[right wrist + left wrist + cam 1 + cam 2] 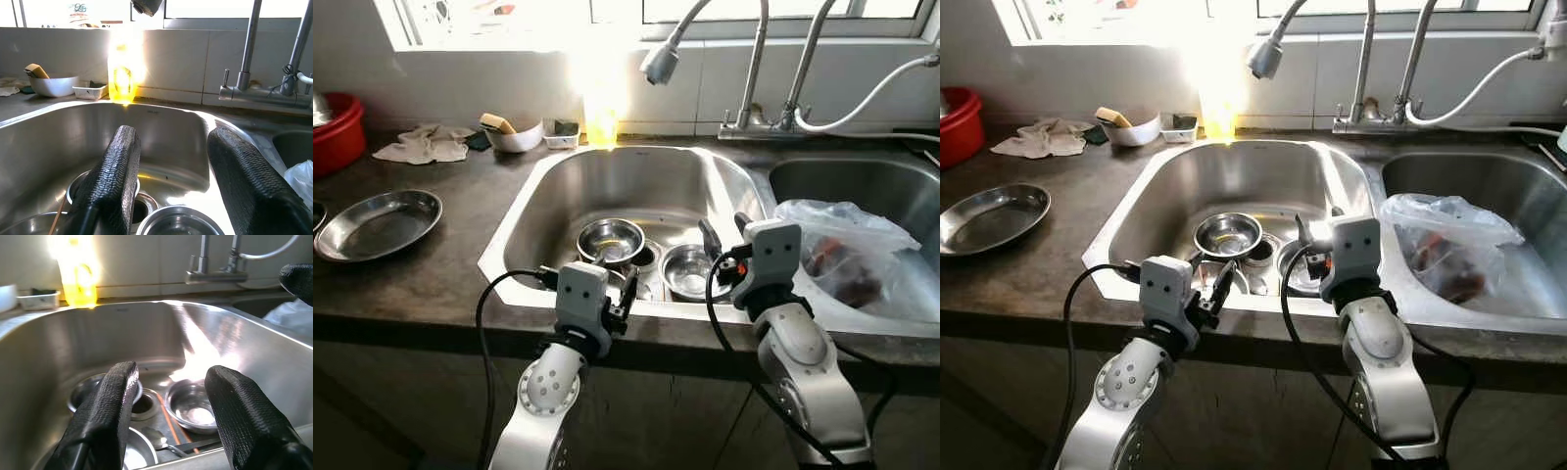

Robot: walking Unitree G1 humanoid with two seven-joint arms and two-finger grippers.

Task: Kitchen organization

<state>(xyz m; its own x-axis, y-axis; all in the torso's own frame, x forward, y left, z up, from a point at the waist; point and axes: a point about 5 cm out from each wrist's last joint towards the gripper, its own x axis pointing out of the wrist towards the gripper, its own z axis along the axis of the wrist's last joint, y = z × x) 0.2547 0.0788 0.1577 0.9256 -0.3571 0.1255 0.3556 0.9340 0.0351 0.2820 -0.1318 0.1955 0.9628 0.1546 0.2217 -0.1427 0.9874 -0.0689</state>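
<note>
Red tub (335,132), yellow bottle (122,78), silver sink (558,186).

Both silver arms reached forward from below, elbows bent, wrists raised side by side. The left gripper (628,290) sat lower, its black fingers (105,416) spread apart and pointing ahead. The right gripper (724,233) was held a little higher (its wrist block upright), fingers (116,178) likewise parted with nothing between them.

A home kitchen: double steel sink (543,186), tall taps (759,69), dark counter (431,274), dish soap (122,78).
</note>
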